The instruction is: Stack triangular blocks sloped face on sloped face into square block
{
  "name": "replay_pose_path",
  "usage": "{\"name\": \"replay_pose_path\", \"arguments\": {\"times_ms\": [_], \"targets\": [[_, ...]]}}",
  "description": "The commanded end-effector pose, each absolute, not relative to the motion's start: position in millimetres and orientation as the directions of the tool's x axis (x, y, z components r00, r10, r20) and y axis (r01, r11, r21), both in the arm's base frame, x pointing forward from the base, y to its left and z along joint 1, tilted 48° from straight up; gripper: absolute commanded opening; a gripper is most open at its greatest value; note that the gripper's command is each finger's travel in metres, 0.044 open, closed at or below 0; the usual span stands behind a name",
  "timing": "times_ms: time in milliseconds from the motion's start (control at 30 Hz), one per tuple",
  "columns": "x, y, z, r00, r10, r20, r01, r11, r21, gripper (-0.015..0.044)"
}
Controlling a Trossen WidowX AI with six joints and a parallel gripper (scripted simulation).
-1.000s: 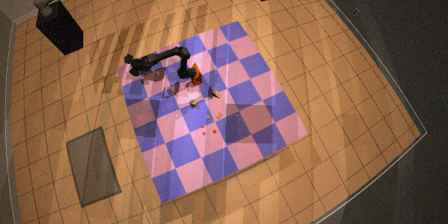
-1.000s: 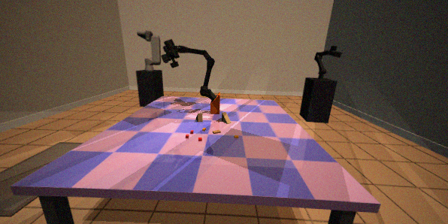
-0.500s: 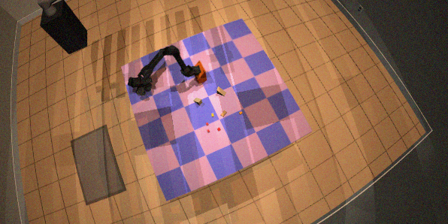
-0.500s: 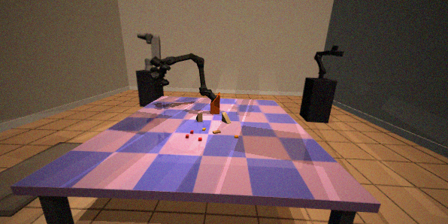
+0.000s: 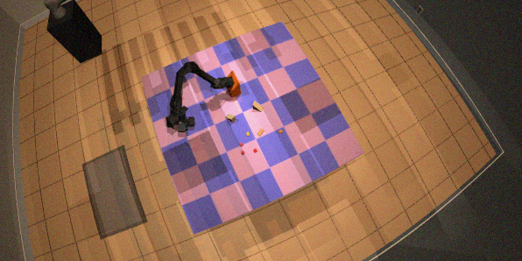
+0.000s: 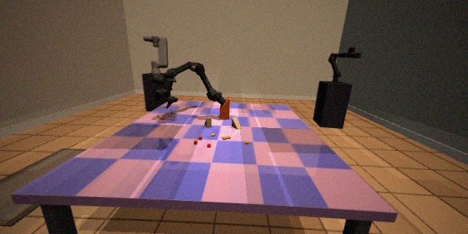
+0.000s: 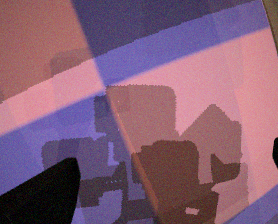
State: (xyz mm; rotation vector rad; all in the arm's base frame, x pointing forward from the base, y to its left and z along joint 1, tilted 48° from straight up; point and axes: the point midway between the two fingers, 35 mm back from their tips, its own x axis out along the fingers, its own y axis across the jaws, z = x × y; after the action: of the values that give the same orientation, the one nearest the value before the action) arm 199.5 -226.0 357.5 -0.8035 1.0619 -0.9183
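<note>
One tan triangular block (image 5: 230, 117) (image 6: 208, 122) stands on the checkered table, on the side nearer my gripper. The other tan triangular block (image 5: 257, 107) (image 6: 235, 123) stands apart from it, with a sloped face showing in the exterior view. My gripper (image 5: 179, 124) (image 6: 166, 96) (image 7: 180, 159) is open and empty. It hangs above the table's left part in the top view, well away from both blocks. The wrist view shows its two black fingertips wide apart, with table squares and the arm's shadow below, and neither block.
The orange arm mount (image 5: 235, 84) (image 6: 224, 111) stands behind the blocks. Small yellow (image 5: 247, 134) and orange (image 5: 260, 132) (image 6: 226, 137) pieces, another orange piece (image 5: 280, 131) (image 6: 246, 143) and red cubes (image 5: 255, 151) (image 6: 209, 145) lie in front of them. The table's left edge is near my gripper.
</note>
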Motion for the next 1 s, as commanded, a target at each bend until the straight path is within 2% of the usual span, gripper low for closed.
{"name": "replay_pose_path", "arguments": {"times_ms": [0, 300, 500, 733, 967], "targets": [[242.2, -206.2, 324.0, 0.291, -0.853, -0.434, 0.138, 0.486, -0.863, 0.044], [321.6, -132.6, 229.7, 0.357, -0.699, -0.62, -0.079, 0.638, -0.766, 0.044], [346.9, -57.6, 155.5, 0.331, -0.604, -0.725, -0.256, 0.682, -0.685, 0.044], [332.1, 33.4, 69.0, 0.245, -0.557, -0.794, -0.454, 0.658, -0.601, 0.044], [270.8, 104.4, -10.3, 0.155, -0.611, -0.777, -0.62, 0.552, -0.558, 0.044]]}}
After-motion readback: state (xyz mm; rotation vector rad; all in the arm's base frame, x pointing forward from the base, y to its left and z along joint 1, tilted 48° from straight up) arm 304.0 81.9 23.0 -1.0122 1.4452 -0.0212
